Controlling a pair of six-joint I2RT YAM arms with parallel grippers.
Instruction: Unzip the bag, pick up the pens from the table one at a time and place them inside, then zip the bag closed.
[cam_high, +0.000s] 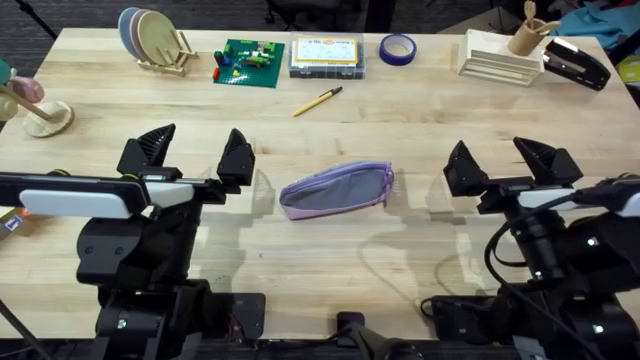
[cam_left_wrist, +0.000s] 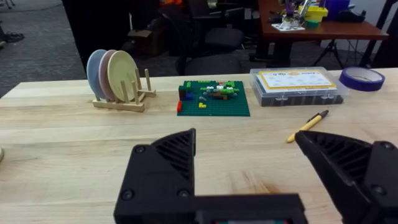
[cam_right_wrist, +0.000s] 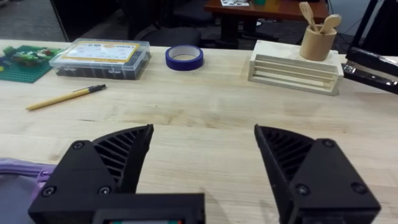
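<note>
The lavender bag (cam_high: 335, 190) with its grey side panel lies flat in the middle of the table (cam_high: 400, 120), zipper along its far edge; a corner of the bag (cam_right_wrist: 22, 171) shows in the right wrist view. One yellow pen (cam_high: 317, 101) with a black tip lies beyond it, and that pen (cam_left_wrist: 307, 126) (cam_right_wrist: 65, 97) is in both wrist views. My left gripper (cam_high: 196, 150) hovers open just left of the bag. On the bag's right side, my right gripper (cam_high: 502, 158) also stands open. Both hold nothing.
Along the far edge stand a plate rack (cam_high: 155, 40), a green brick baseplate (cam_high: 249, 62), a clear parts box (cam_high: 327, 56), a blue tape roll (cam_high: 397, 48), a white slatted stand (cam_high: 503, 55) with a utensil cup and a black stapler (cam_high: 577, 62). A wooden mug stand with cups sits far left.
</note>
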